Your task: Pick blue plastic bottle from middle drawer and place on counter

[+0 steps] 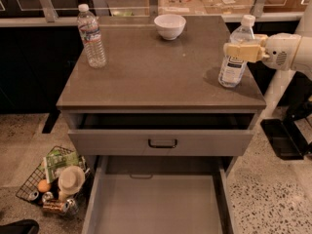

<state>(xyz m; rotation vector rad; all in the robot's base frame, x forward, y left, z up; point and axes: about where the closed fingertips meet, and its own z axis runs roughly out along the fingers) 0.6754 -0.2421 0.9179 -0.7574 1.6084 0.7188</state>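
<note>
The blue plastic bottle [233,62] stands upright near the right edge of the counter [156,67], its base on or just above the slab. My gripper [240,51] reaches in from the right and is shut on the bottle's upper body, just below the white cap. The middle drawer [156,204] is pulled out below, and its bare grey floor holds nothing.
A taller clear bottle [91,35] stands at the counter's back left and a white bowl [169,26] at the back middle. The drawer with a black handle [162,143] is slightly open. A wire basket of rubbish [53,179] sits on the floor at the left.
</note>
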